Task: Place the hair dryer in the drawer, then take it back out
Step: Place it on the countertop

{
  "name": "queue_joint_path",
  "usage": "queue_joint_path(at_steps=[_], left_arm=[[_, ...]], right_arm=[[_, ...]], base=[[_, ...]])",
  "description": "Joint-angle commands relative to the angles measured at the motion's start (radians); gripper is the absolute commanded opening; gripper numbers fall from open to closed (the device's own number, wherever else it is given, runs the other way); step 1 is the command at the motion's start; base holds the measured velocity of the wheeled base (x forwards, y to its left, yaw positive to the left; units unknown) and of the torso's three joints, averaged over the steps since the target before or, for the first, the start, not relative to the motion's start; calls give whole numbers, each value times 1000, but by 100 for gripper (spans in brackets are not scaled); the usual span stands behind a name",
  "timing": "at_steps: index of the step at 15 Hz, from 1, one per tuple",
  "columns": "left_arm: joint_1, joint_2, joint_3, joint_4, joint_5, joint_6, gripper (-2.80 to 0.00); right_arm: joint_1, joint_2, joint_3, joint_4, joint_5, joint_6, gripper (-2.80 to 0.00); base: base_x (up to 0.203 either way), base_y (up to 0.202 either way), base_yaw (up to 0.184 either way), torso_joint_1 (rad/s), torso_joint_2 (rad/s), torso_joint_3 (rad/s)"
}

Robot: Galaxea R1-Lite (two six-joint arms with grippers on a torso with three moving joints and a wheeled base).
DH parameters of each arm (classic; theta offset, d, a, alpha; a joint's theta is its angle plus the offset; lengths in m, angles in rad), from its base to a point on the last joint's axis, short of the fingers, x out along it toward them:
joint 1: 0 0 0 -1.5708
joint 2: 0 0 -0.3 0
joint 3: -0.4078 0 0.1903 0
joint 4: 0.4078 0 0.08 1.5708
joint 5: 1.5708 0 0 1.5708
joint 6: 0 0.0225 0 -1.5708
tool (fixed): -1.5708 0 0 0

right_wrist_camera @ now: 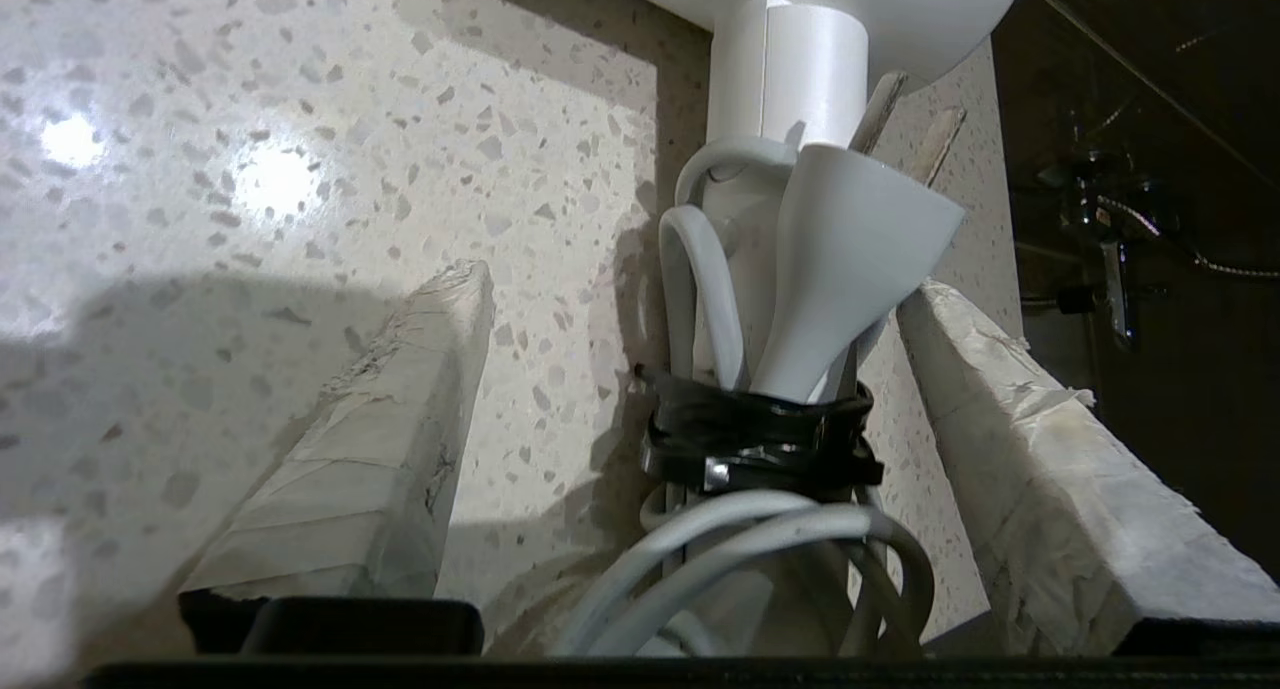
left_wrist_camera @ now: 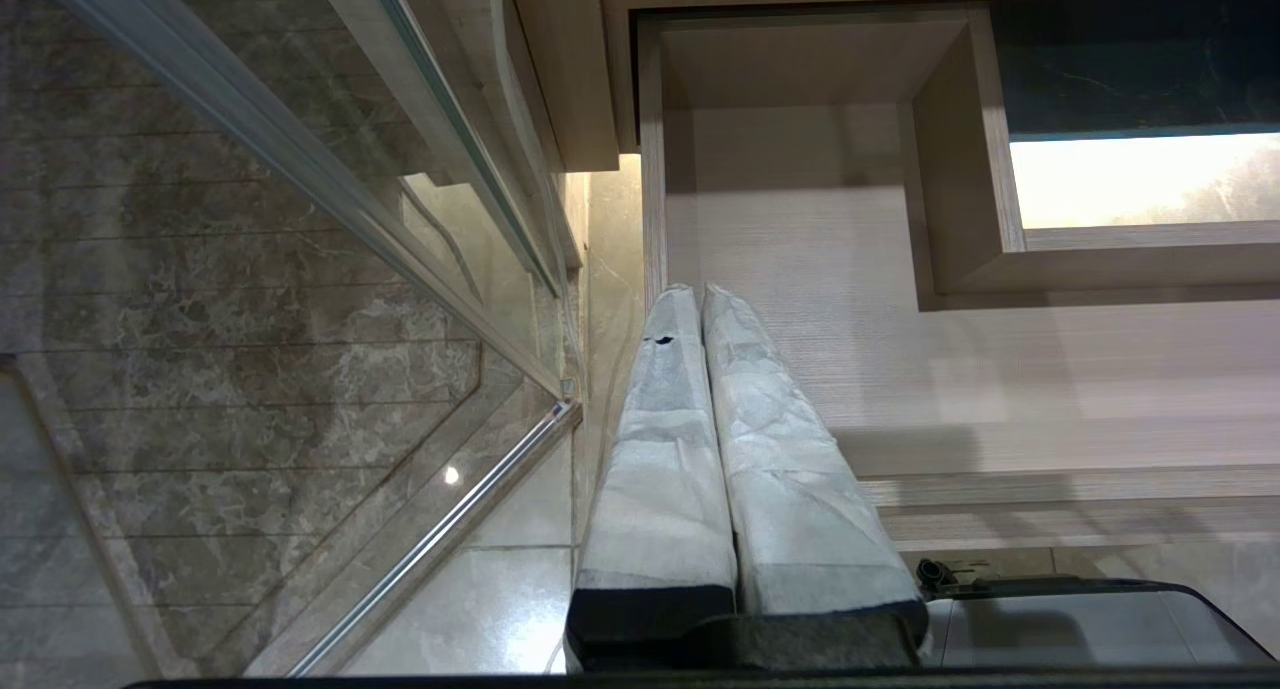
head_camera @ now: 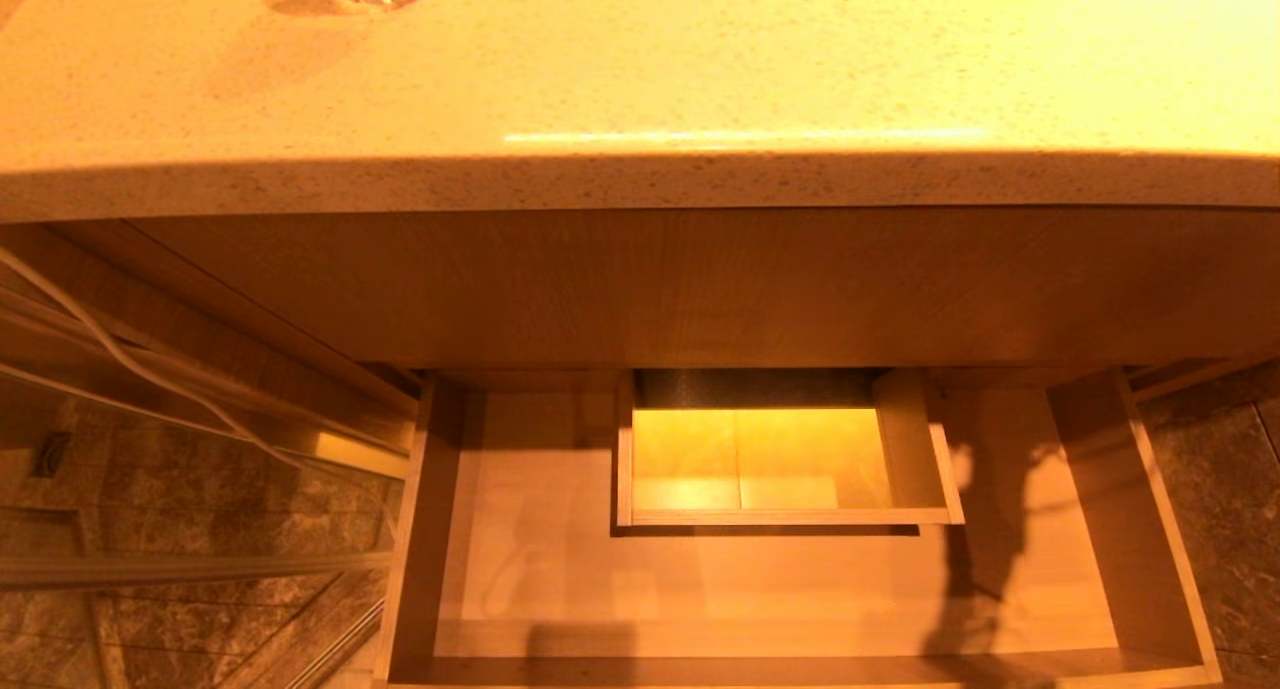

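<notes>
Right tool [right_wrist_camera: 690, 339] is what I am watching first: its taped fingers [right_wrist_camera: 380, 459] are standing wide apart on either side of the hair dryer [right_wrist_camera: 800, 79], touching neither its handle nor the bundled cord [right_wrist_camera: 740, 559]. Going from the biggest thing down, I am seeing the speckled bench [head_camera: 640, 89] carrying the dryer, which is lying near what looks like the bench's edge in the right wrist view, with dark space and a tap fitting beyond it. I am judging that as the main risk: if I am pulling the tool back carelessly, a finger could be catching the cord loops or the black strap [right_wrist_camera: 760, 439] and dragging the dryer off that edge. Below the bench, the drawer [head_camera: 430, 529] is standing pulled out, and I am seeing nothing lying in it, only its boxed cut-out [head_camera: 790, 517]; I am guessing the take-out half is done or nearly so, though I cannot confirm the order of steps. An open drawer is also a hazard, since the arm or the base could be knocking its front on any move. Left tool [left_wrist_camera: 700, 294] is hanging parked beside the drawer's left wall, fingers pressed together, and I am keeping it clear of the glass panel [left_wrist_camera: 300, 169] next to it. The plug [right_wrist_camera: 850, 259] is sticking up loosely from the bundle, the likeliest small snag.
</notes>
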Motion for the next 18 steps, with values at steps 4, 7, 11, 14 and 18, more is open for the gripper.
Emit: queue_joint_path(at_steps=[4, 7, 11, 14, 18], left_arm=[[0, 0, 2, 0, 0, 0, -280], [0, 0, 2, 1, 0, 0, -280], [0, 0, 2, 1, 0, 0, -280], [0, 0, 2, 0, 0, 0, -280], [0, 0, 2, -1, 0, 0, -280]], right_arm=[[-20, -134, 157, -73, 0, -23, 0], [-61, -127, 150, -80, -1, -22, 0], [-79, -162, 160, -68, 6, -23, 0], [-80, -162, 126, -67, 3, -24, 0], [-79, -206, 153, -64, 3, -20, 0]], base=[[0, 0, 0, 0, 0, 0], [0, 0, 0, 0, 0, 0], [0, 0, 0, 0, 0, 0], [0, 0, 0, 0, 0, 0], [0, 0, 0, 0, 0, 0]])
